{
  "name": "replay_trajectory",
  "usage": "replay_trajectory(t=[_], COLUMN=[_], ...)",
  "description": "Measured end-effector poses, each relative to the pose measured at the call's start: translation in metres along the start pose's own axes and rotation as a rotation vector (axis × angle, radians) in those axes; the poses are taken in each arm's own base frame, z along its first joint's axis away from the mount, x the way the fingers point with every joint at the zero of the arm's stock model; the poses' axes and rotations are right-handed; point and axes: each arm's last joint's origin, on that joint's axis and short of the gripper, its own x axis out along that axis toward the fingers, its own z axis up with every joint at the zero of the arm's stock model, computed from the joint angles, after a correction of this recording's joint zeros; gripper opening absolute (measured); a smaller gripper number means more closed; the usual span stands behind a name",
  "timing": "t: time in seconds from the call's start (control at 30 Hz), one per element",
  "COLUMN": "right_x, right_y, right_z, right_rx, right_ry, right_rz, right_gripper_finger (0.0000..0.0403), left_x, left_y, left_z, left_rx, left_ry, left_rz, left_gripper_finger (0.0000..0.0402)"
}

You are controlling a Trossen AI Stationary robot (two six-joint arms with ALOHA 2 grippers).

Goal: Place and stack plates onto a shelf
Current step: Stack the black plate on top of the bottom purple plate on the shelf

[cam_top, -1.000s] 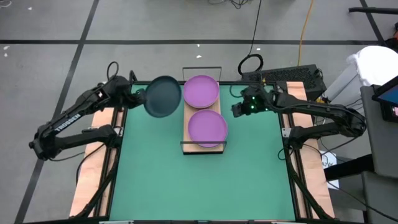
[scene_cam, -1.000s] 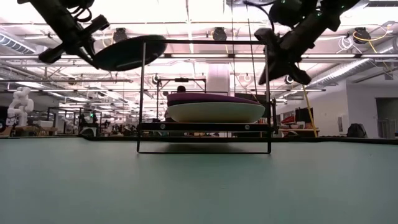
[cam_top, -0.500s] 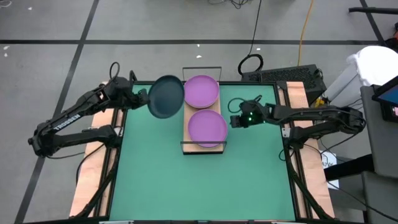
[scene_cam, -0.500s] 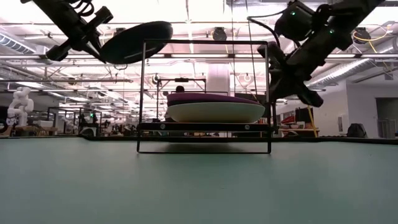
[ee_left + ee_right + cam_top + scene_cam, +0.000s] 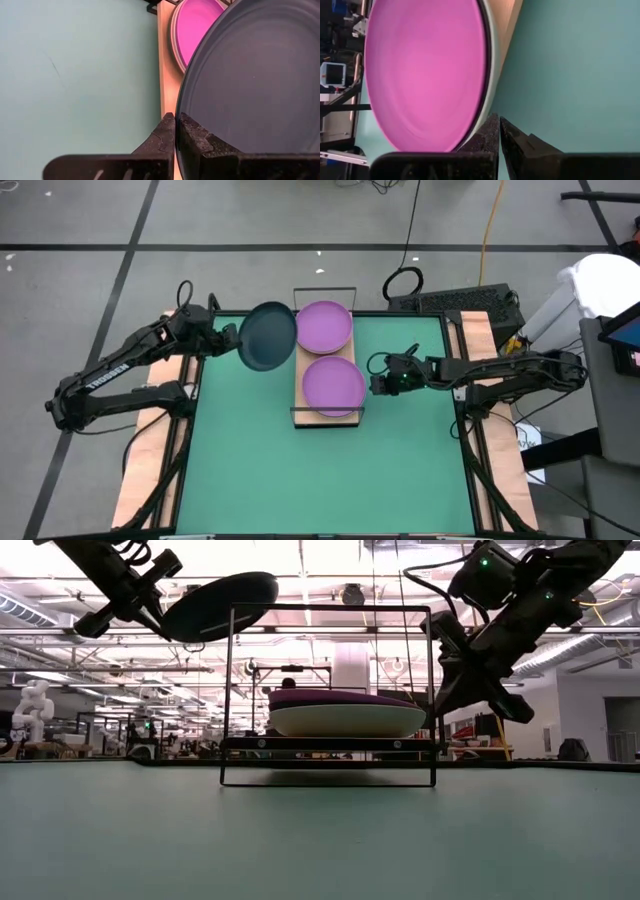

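While our left gripper (image 5: 232, 340) pinches a grey plate (image 5: 266, 335) by its rim above the shelf's (image 5: 328, 414) far left edge, our right gripper (image 5: 376, 383), fingers closed on nothing, has dropped beside the near purple stack (image 5: 333, 384). That move suggests we are steadying or checking this stack before the grey plate lands.

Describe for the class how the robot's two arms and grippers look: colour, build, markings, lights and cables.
Both arms are dark, slender and jointed. The left arm bears white "TROSSEN" lettering along one link. The right arm shows a small green light near its wrist and a black cable loop. The left gripper and right gripper each have two dark, rough-textured fingers.
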Motion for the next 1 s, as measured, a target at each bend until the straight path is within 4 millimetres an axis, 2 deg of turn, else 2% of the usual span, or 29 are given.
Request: replay_trajectory(t=[0.33,0.57,0.83,1.0], right_x=[0.003,0.013,0.023,0.022], right_y=[-0.002,0.006,0.007,0.007], right_z=[0.0,-0.001,-0.003,-0.002], right_rx=[-0.004,-0.01,-0.006,-0.005], right_ry=[-0.012,-0.026,-0.003,-0.003], right_rz=[-0.023,0.043,0.067,0.069], right_gripper_finger=[0.0,0.0,0.0,0.0], left_x=[0.0,0.0,0.002,0.004], left_y=[0.0,-0.001,-0.013,-0.02], left_z=[0.0,0.0,-0.003,-0.013], left_rx=[-0.007,-0.035,-0.026,0.017], left_ry=[0.0,-0.001,-0.007,0.049], left_rz=[-0.001,-0.009,-0.088,-0.137], left_gripper_finger=[0.0008,0.0008,0.0008,0.0008])
